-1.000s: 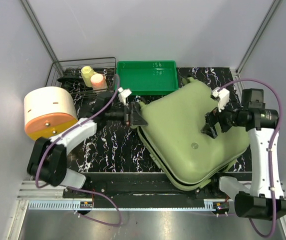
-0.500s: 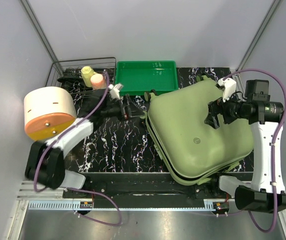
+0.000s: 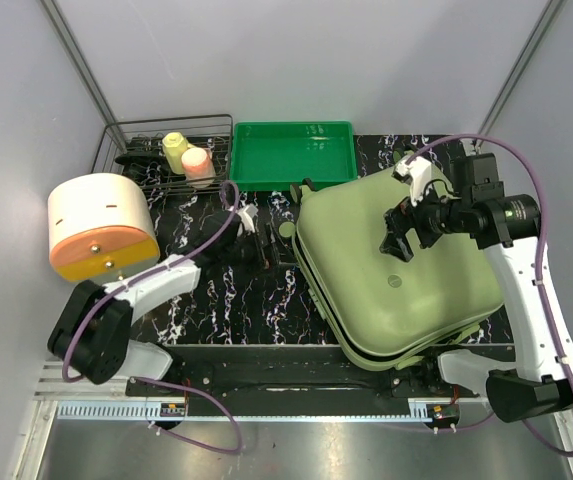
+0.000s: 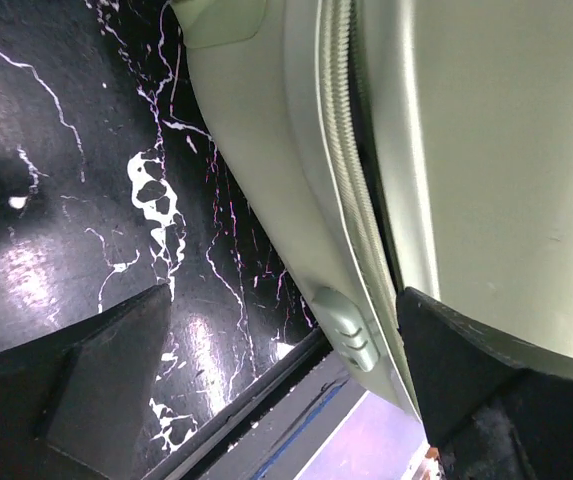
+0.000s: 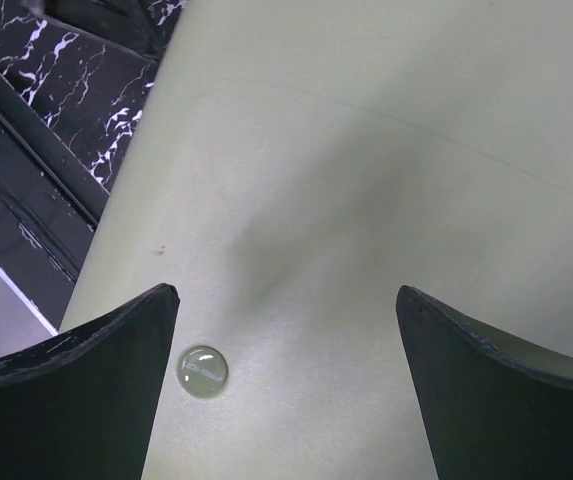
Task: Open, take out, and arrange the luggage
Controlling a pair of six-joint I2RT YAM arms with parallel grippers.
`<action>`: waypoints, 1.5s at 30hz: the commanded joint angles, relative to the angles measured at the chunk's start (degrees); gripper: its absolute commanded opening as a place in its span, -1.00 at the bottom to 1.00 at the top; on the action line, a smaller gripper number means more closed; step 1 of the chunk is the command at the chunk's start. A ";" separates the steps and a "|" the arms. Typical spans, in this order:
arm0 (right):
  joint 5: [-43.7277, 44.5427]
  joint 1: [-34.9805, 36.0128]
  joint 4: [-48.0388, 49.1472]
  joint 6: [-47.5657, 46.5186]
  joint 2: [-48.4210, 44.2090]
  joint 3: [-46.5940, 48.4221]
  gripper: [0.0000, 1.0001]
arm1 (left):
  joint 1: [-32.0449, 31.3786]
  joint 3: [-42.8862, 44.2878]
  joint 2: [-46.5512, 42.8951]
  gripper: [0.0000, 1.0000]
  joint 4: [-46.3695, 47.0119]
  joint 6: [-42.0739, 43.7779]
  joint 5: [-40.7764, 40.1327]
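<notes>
your left gripper point(image 3: 266, 240) stands wide open with nothing in it, at the 9 o'clock side of the luggage point(image 3: 396, 290). in its wrist view the case's zip rim point(image 4: 341, 150) runs between the fingers point(image 4: 106, 370), but you cannot tell whether either finger touches the shell. your right gripper point(image 3: 398, 235) is also spread fully and holds nothing. it hangs over the closed lid, and a small round badge point(image 5: 203, 369) shows near its left finger. the luggage lies flat and shut on the marble tabletop point(image 3: 216, 290), toward 3 o'clock, its 12 o'clock corner just beside the green tray point(image 3: 294, 127). its 6 o'clock edge is close beside the right arm's base.
</notes>
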 commanded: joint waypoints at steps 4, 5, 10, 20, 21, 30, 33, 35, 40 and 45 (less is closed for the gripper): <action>1.72 7.10 -4.12 -6.88 -3.56 2.09 0.99 | -4.32 3.33 8.27 0.96 7.86 -2.00 -2.90; 1.46 7.55 -4.75 -7.50 -3.65 2.44 0.99 | -4.49 3.15 9.06 0.96 8.38 -2.35 -2.82; 1.63 10.19 -6.25 -11.90 -4.53 2.89 0.99 | -5.20 0.96 11.71 0.92 13.21 -4.81 1.03; 4.79 11.77 -4.93 -14.36 -6.64 -0.54 0.99 | -5.20 -1.15 -1.21 0.98 11.83 -4.55 3.96; 4.71 11.68 -4.67 -13.84 -6.73 -0.89 0.99 | -5.29 -1.16 -1.21 0.98 11.64 -4.90 3.78; 5.41 11.68 -2.82 -12.78 -6.20 -0.19 0.99 | -5.73 0.34 8.36 0.92 10.24 -5.61 0.53; 5.50 11.68 -2.65 -12.52 -6.20 0.07 0.99 | -5.81 -1.06 10.30 0.85 8.83 -5.08 -0.70; 5.23 11.68 -2.73 -12.43 -6.38 -0.45 0.99 | -6.34 -1.77 11.09 0.82 10.84 -6.04 -0.88; 8.74 11.68 -0.28 -10.24 -7.78 -3.52 0.99 | -13.96 4.27 17.15 0.85 17.87 -11.66 -0.01; 15.42 11.60 1.83 -6.54 -7.26 -3.09 0.99 | -16.36 12.71 25.75 0.86 24.73 -19.31 -0.79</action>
